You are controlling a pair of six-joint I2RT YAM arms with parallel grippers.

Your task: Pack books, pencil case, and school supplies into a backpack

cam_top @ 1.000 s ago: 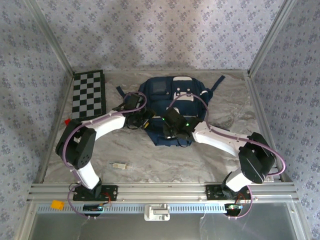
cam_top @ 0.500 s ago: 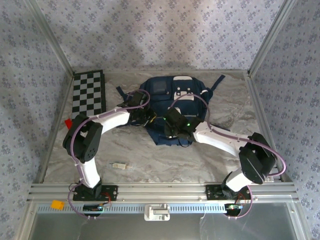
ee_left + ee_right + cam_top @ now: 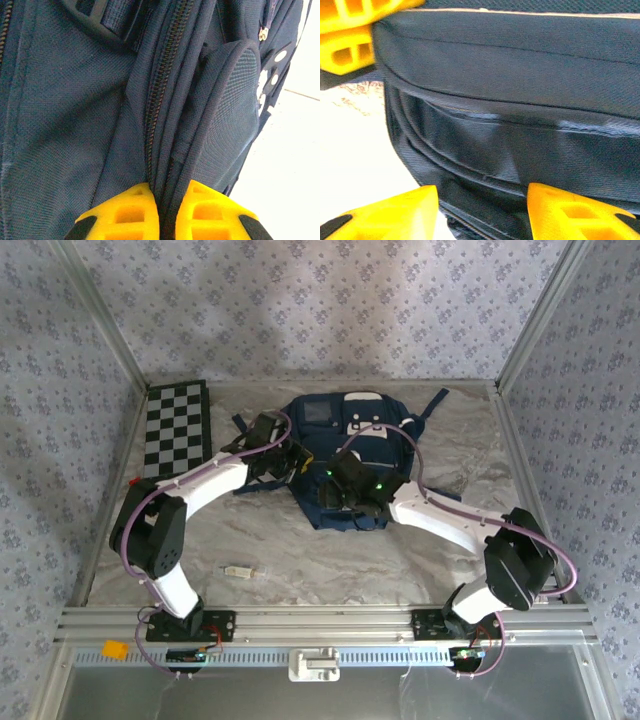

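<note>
Pinching backpack [image 3: 70, 110] fold beside zipper [image 3: 156, 112] with left end effector [image 3: 161, 205], clamped tight. Holding right end effector [image 3: 482, 207] released, fingers spread along backpack's near edge.

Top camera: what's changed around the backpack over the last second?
The left gripper edged slightly toward the far side and closed. It now pinches a fold of the backpack beside its zipper. The right gripper spread its jaws at the backpack's near edge. The backpack, chequered board and small pale stick stayed put.
</note>
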